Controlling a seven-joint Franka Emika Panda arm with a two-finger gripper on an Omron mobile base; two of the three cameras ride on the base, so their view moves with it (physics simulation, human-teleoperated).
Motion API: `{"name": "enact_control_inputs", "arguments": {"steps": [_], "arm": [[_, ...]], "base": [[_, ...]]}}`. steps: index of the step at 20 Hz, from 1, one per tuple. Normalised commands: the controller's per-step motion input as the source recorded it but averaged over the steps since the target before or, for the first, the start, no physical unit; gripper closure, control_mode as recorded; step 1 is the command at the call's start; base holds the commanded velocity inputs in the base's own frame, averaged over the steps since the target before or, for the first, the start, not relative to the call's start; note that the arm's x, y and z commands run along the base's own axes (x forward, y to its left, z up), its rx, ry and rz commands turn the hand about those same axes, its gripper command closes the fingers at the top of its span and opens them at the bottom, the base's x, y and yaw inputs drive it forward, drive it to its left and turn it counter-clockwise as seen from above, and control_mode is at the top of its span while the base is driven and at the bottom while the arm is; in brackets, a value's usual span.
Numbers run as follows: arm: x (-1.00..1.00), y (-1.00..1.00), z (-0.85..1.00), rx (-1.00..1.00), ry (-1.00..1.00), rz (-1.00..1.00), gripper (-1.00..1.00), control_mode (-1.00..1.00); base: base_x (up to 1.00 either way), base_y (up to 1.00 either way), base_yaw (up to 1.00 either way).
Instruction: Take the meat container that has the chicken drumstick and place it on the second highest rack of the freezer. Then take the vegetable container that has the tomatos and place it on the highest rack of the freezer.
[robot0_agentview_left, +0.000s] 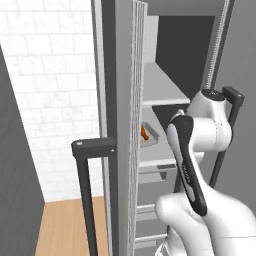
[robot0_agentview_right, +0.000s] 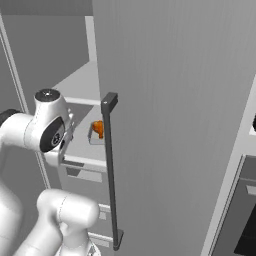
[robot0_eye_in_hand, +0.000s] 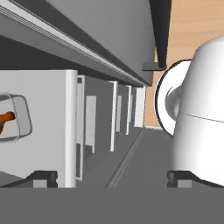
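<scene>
The freezer (robot0_agentview_left: 122, 125) stands with its door (robot0_agentview_right: 175, 125) swung open. The clear meat container (robot0_agentview_left: 149, 136) holding the orange-brown chicken drumstick (robot0_agentview_left: 144, 132) rests on the second highest rack (robot0_agentview_left: 157, 161), below the highest rack (robot0_agentview_left: 162, 90). From the right base view, the container (robot0_agentview_right: 95, 135) and drumstick (robot0_agentview_right: 98, 128) show just left of the door handle. In the rolled hand view the container (robot0_eye_in_hand: 16, 124) and drumstick (robot0_eye_in_hand: 5, 118) are at the left edge. My gripper (robot0_eye_in_hand: 113, 179) is open and empty, drawn back from the container. The vegetable container with the tomatos is out of view.
The freezer door's dark bar handle (robot0_agentview_right: 111, 170) stands just right of my arm, and a second dark handle (robot0_agentview_left: 86, 190) sits on the left panel. Grey drawer fronts (robot0_eye_in_hand: 89, 124) lie under the shelves. Wooden floor (robot0_agentview_left: 70, 225) and a white tiled wall (robot0_agentview_left: 50, 90) are to the left.
</scene>
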Motion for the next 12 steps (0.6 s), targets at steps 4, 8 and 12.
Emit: {"name": "enact_control_inputs", "arguments": {"steps": [4,8,12], "arm": [[-0.46,0.0,0.83,0.0,0.05,0.0,-1.0,-1.0],[-0.75,-0.12,0.41,-0.01,0.0,0.02,-1.0,-1.0],[-0.74,-0.11,0.24,-0.03,-0.09,0.0,-1.0,-1.0]], "base": [[0.0,0.0,0.0],[0.0,0.0,0.0],[0.0,0.0,0.0]]}}
